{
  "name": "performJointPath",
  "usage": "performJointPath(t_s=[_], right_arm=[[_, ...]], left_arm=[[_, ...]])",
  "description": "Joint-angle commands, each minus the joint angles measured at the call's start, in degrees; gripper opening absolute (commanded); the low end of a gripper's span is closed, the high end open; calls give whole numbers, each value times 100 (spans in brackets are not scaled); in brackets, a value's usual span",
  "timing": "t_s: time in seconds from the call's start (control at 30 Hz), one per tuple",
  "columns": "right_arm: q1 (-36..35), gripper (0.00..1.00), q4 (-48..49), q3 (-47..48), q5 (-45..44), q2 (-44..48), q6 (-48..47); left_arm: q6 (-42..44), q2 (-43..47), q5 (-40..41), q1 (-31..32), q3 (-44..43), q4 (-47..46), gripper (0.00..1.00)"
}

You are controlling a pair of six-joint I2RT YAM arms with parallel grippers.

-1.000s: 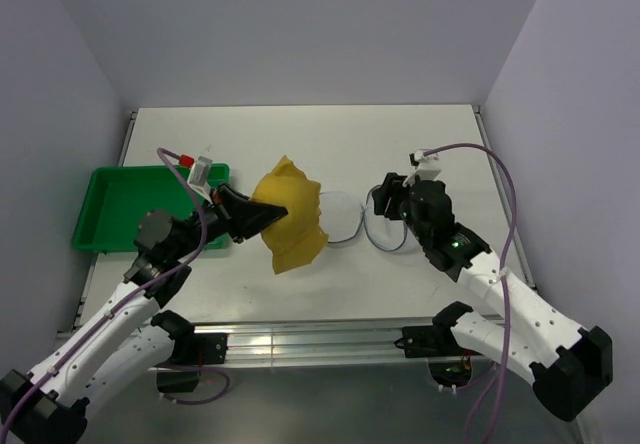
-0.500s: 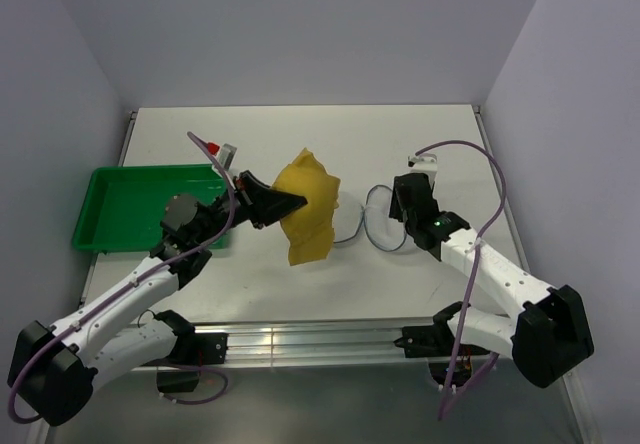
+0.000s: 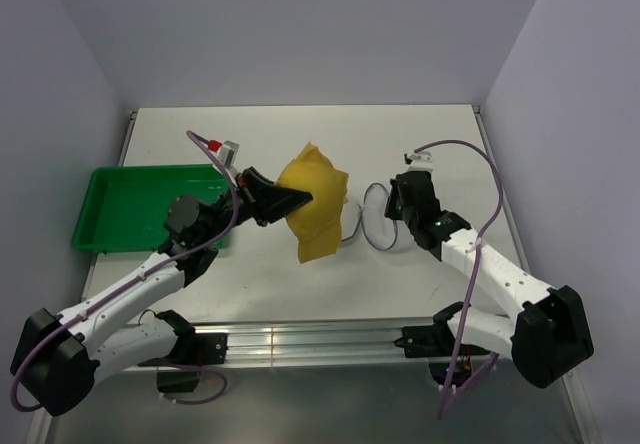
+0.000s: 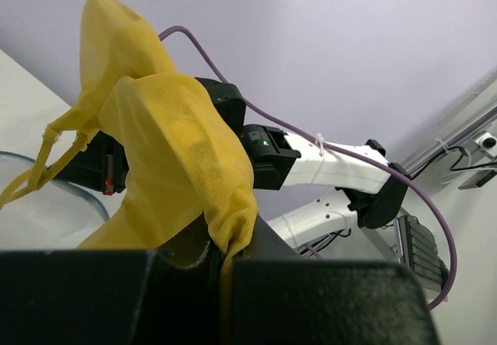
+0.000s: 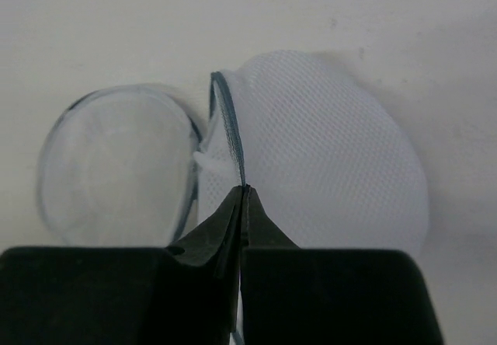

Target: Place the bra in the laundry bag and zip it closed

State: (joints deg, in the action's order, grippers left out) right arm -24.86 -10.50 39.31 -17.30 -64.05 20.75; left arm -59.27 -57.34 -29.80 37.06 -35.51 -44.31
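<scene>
- Left gripper (image 3: 297, 200) pinches the bra (image 3: 320, 214), which hangs from it above the table (image 3: 300, 134), beside the bag (image 5: 326, 151).
- Right gripper (image 5: 242, 197) is clamped on the bag's blue rim.

Robotics lab, enclosed bench cell
White table (image 3: 300, 134) walled on three sides by plain lavender panels (image 3: 300, 34); aluminium rail (image 3: 310, 336) along the near edge, where the left arm (image 3: 120, 302) and right arm (image 3: 500, 276) are mounted, both white-and-black with loose purple cables (image 3: 462, 144); green plastic tray (image 3: 130, 209) at the left.
</scene>
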Motion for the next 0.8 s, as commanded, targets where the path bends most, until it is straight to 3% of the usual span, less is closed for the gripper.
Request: performJointPath(t_s=[0.0,0.17,0.37,0.5,0.77], right_arm=[[17,0,863,-72,857,418,480],[-10,0,2208,-520,2552,789,1701],[-335,0,3842,-1109,2942,851,3187],[-344,0,4546,-1469,3293,816,3706],[-353,0,4469,-1654,3224,1044,3717]], left_arm=[[-208,-49,211,73,-150,-753,0],[-331,328,755,117,245,-1465,0],[-314,645,1363,144,710,-1913,0],[-314,322,1609,179,1071,-2501,0],[195,-225,2110,477,1266,-2969,0]])
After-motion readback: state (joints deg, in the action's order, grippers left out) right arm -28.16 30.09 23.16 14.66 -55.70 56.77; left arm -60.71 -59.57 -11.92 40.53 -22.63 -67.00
